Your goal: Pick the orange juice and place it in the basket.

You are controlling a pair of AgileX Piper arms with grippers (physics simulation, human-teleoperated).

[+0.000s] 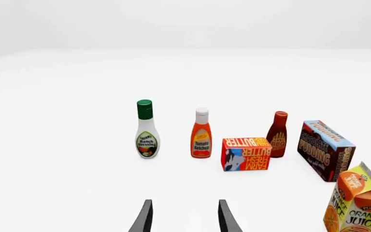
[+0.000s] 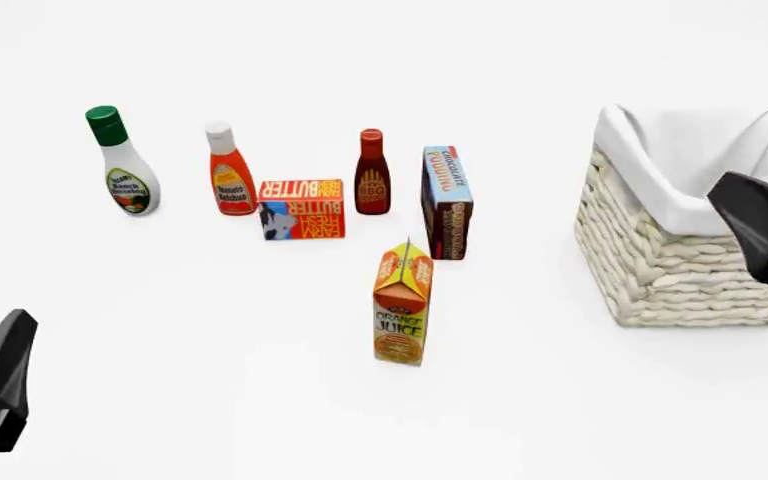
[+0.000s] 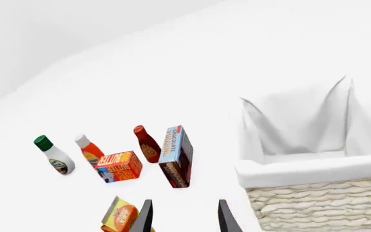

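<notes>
Both the left gripper (image 1: 184,217) and right gripper (image 3: 184,215) hang spread and empty, the orange juice (image 2: 402,303) standing untouched left of the basket (image 2: 684,260).

The left arm is showing in the front view only as a dark, wedge-shaped gripper body at the lower left edge, low and near the camera, tapering upward. In its own wrist view the left gripper (image 1: 184,217) is holding its two dark fingers (image 1: 145,216) apart with a clear gap between them, nothing sitting in that gap. The right arm is entering the front view from the right edge at mid height as a dark angular shape, sitting higher than the left one. The right gripper (image 3: 184,217) is likewise keeping its fingertips (image 3: 224,216) spread, and nothing is being gripped between them.
</notes>
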